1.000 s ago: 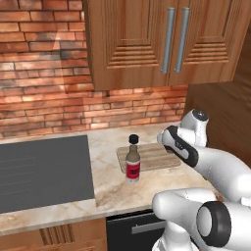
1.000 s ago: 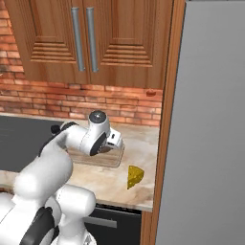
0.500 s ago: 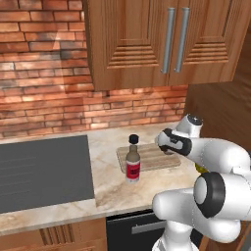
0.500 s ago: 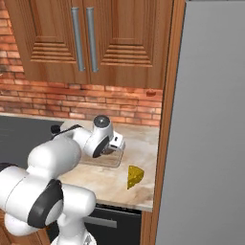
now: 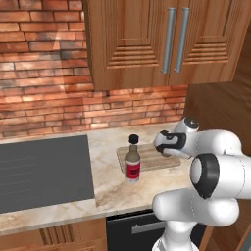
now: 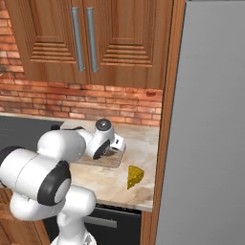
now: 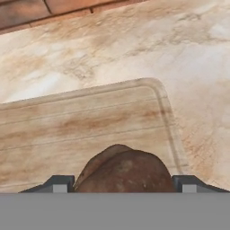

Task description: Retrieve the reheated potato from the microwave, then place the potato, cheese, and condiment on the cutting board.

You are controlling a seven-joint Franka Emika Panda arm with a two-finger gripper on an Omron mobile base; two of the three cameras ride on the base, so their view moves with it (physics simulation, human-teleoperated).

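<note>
A brown potato [image 7: 123, 168] sits between the finger tips of my gripper [image 7: 121, 185], which is shut on it just above the right end of the tan cutting board [image 7: 67, 126]. In the left base view the hand [image 5: 169, 143] hovers over the board [image 5: 149, 159]. The condiment [image 5: 133, 165], a bottle with a black cap and red label, stands upright at the board's front left corner. The yellow cheese [image 6: 135, 176] wedge lies on the counter, right of and in front of the board [image 6: 107, 160]. The microwave is out of view.
A dark grey cooktop [image 5: 44, 171] lies flush in the counter at the left. Wooden cabinets [image 5: 162, 44] hang above the brick backsplash. A tall grey panel [image 6: 210, 119] and wooden side wall close off the counter's right end.
The hand has sunk slightly and shifted left over the board with the potato still in it. The arm's upper links have swung round. Bottle and cheese have not moved.
</note>
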